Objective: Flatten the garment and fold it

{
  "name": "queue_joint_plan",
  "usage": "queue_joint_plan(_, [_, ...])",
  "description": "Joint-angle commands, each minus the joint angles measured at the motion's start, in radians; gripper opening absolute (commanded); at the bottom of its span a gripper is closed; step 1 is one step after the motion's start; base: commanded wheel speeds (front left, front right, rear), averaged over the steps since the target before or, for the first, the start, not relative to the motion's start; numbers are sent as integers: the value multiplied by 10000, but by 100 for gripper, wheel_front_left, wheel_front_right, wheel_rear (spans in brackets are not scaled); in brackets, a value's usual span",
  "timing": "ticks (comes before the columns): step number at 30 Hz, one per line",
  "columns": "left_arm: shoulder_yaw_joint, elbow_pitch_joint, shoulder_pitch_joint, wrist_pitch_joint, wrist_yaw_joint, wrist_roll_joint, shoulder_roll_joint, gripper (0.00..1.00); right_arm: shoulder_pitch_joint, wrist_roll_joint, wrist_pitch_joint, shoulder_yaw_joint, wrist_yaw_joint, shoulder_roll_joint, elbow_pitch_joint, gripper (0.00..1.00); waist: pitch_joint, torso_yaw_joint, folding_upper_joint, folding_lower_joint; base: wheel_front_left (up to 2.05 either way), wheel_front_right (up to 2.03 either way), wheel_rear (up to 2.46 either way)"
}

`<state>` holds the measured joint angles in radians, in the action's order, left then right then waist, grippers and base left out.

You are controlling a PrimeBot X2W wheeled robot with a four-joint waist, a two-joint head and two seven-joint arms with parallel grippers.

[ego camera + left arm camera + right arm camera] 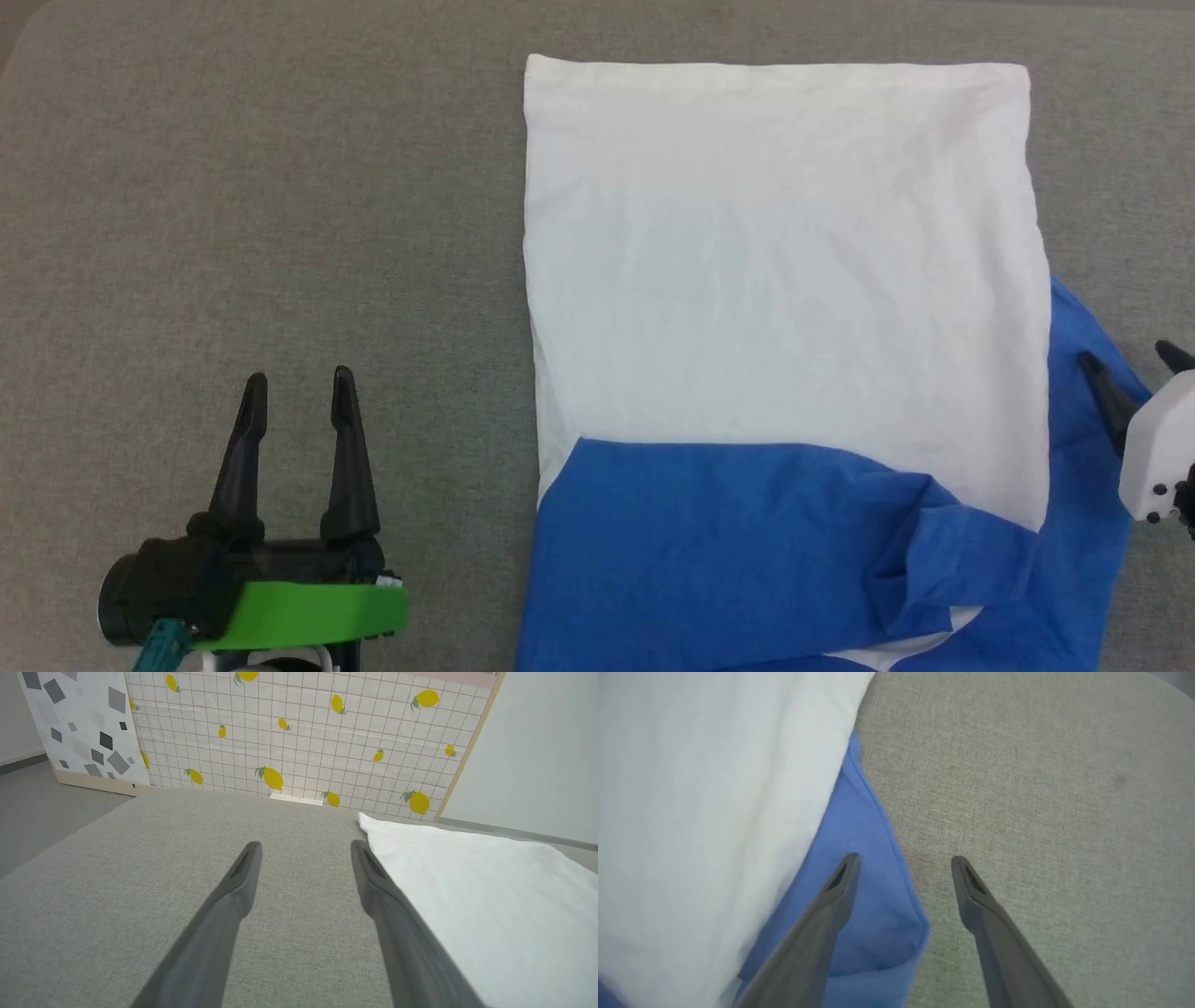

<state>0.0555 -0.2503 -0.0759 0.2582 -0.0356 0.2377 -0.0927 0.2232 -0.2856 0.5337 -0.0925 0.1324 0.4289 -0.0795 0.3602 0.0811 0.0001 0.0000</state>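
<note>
Garment (784, 280): white body flat, lightly creased; blue cloth rumpled at near end.
Left gripper (297, 385): spread, empty, beside it.
Right gripper (1127, 357): spread over its blue edge.

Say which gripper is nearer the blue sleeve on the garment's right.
Right. The right gripper hovers open at the sleeve's outer edge; the left gripper is over table, off the garment's other side.

The garment (784, 280) runs off the head view's near edge, its blue end cut short. On the right, blue cloth disappears under the white body, and the right claw (1125, 355) is clipped at the edge.
</note>
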Motion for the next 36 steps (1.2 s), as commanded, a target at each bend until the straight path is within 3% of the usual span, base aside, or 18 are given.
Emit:
queue_joint_plan(1, [-47,33,167,36,72,-91,67,100,-83,-121,60,90,-17,44,-107,100,130,124,-1,0,0,0,0])
queue_joint_plan(3, [-77,71,197,36,140,-124,108,100,-172,-257,223,294,-17,98,-275,100,168,174,-1,0,0,0,0])
queue_joint_plan(4, [-96,87,204,36,165,-138,124,100,-208,-365,327,348,-17,86,-373,83,176,185,-1,0,0,0,0])
queue_joint_plan(5, [-125,108,206,36,193,-158,143,100,-228,-470,424,354,-17,59,-487,33,180,189,-1,0,0,0,0])
queue_joint_plan(6, [-154,130,206,36,218,-173,159,100,-219,-507,431,313,-17,32,-570,0,172,182,-1,0,0,0,0])
queue_joint_plan(13, [-301,346,191,36,347,-268,224,100,76,-80,-424,-402,-17,-69,-789,0,-227,-113,-1,0,0,0,0])
queue_joint_plan(19, [-388,493,66,36,435,-246,276,100,-296,499,-958,-1950,-17,-341,-893,0,-648,-379,-1,0,0,0,0])
queue_joint_plan(24, [-400,555,-45,36,488,-251,312,100,-1475,881,-899,-3427,-17,-1158,-804,0,-707,-453,-1,0,0,0,0])
queue_joint_plan(30, [-451,598,-110,36,512,-276,337,100,-2565,1168,-762,-4223,-17,-2117,-569,3,-642,-519,-1,0,0,0,0])
queue_joint_plan(31, [-458,600,-117,36,511,-278,340,100,-2607,1196,-810,-4255,-17,-2180,-495,48,-637,-539,-1,0,0,0,0])
queue_joint_plan(32, [-467,602,-124,36,510,-278,344,100,-2590,1204,-916,-4325,-17,-2272,-381,100,-635,-569,-1,0,0,0,0])
queue_joint_plan(36, [-474,631,-111,36,523,-285,355,100,-2168,1159,-1268,-4213,-17,-2308,383,100,-658,-667,-1,0,0,0,0])
